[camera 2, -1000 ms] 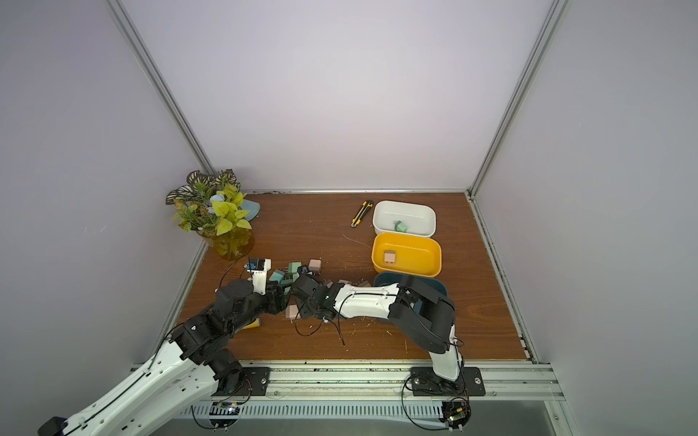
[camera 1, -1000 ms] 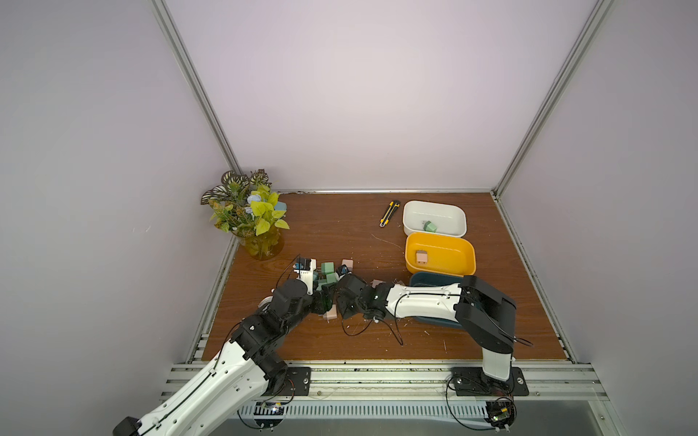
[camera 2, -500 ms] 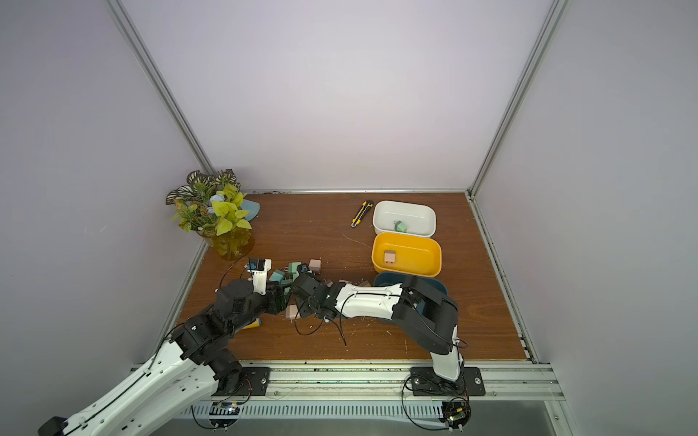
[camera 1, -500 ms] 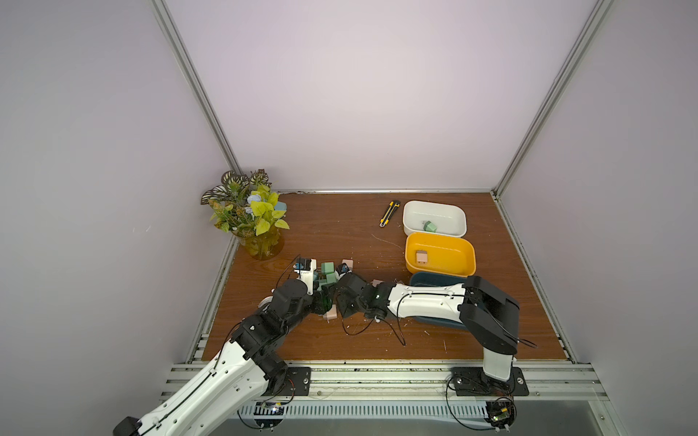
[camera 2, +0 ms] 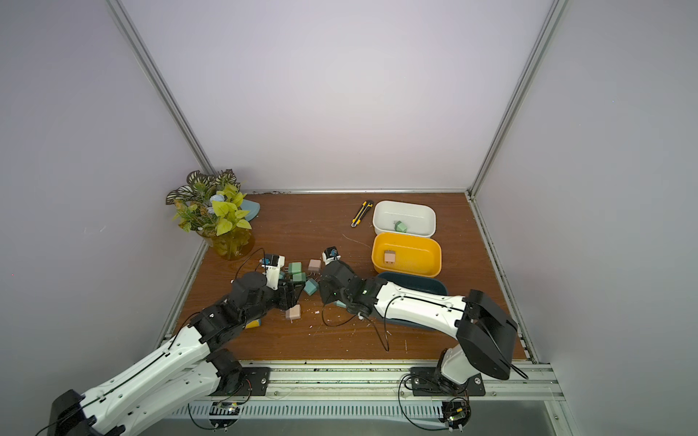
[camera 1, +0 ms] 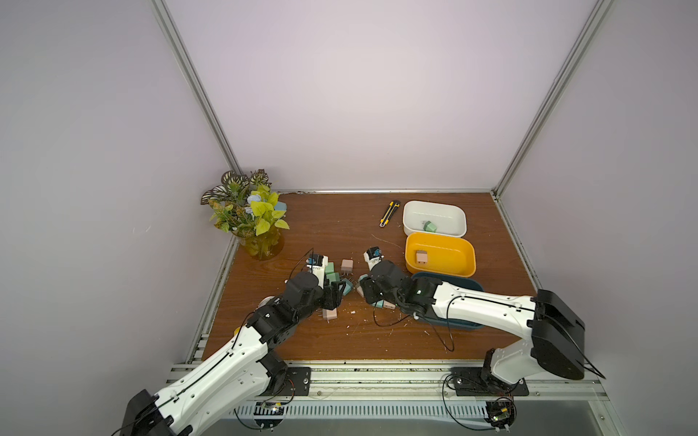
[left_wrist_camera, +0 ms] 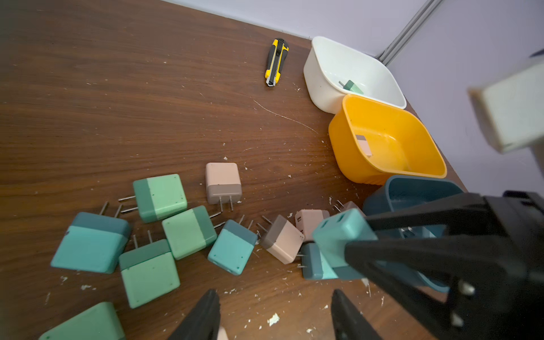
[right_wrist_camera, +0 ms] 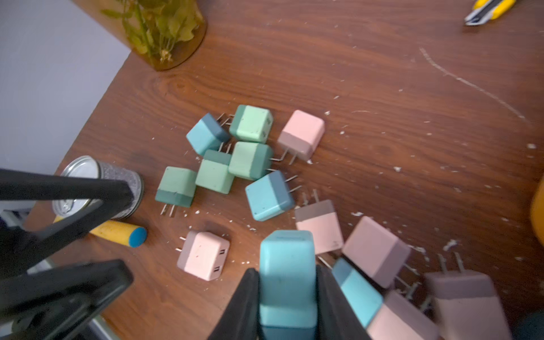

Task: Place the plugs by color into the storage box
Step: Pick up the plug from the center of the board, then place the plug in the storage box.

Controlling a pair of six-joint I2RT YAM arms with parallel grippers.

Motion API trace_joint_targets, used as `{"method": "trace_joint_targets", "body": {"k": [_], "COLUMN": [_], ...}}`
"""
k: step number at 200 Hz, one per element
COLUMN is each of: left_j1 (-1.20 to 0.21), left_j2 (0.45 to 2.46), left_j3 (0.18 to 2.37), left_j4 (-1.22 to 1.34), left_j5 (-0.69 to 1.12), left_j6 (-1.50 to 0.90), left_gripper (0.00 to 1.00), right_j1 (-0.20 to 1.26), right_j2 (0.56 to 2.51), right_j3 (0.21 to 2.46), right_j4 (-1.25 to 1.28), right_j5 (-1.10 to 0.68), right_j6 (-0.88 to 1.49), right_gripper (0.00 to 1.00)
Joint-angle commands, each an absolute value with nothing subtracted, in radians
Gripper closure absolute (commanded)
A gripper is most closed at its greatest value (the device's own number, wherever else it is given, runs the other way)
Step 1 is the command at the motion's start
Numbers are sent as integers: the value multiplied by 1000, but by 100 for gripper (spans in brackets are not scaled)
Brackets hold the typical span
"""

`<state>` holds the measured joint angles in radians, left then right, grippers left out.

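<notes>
in right tool (right_wrist_camera: 287, 273): blue plug (left_wrist_camera: 341, 232), squeezed tight | goal: dark blue box (left_wrist_camera: 418, 191), just behind that tool | left tool (left_wrist_camera: 273, 294): spread apart, farther off

Teal, mint, pale pink plugs (left_wrist_camera: 188, 232)

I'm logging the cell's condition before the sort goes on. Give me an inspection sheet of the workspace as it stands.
Surface: brown wooden table, strewn with white crumbs, one long pale scratch.
Job's things: loose plugs clustered mid-table; one mint plug in the white bin, one pink plug in the yellow bin; dark teal bin partly under the right arm, contents unclear.
Clutter: utility knife, tin can, yellow blue-tipped marker, potted plant.
Tools: right tool shut on a teal-blue plug; left tool open, raised over the pile's edge.
Cables: thin black cables loop from both wrists; the right one lies on the table.
Surroundings: pale lilac walls, aluminium frame.
</notes>
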<state>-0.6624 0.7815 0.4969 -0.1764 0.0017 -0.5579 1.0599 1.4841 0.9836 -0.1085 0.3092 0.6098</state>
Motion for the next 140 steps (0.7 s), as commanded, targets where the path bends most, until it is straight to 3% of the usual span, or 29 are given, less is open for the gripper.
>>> {"method": "trace_joint_targets", "body": {"k": [1, 71, 140], "left_j1": [-670, -714, -858], "left_j2": [824, 1036, 1233], "left_j3": [524, 577, 732], "left_j4": [-72, 94, 98], "left_j5": [58, 143, 133], "left_j6": [-560, -597, -555], "left_gripper": [38, 39, 39], "right_j1": [1011, 887, 715], "right_j2": [1394, 1097, 919], "right_j3": [932, 739, 642], "right_j4": [-137, -258, -391], "right_j5": [361, 433, 433], "right_j6": [623, 656, 644], "right_gripper": [74, 74, 74]}}
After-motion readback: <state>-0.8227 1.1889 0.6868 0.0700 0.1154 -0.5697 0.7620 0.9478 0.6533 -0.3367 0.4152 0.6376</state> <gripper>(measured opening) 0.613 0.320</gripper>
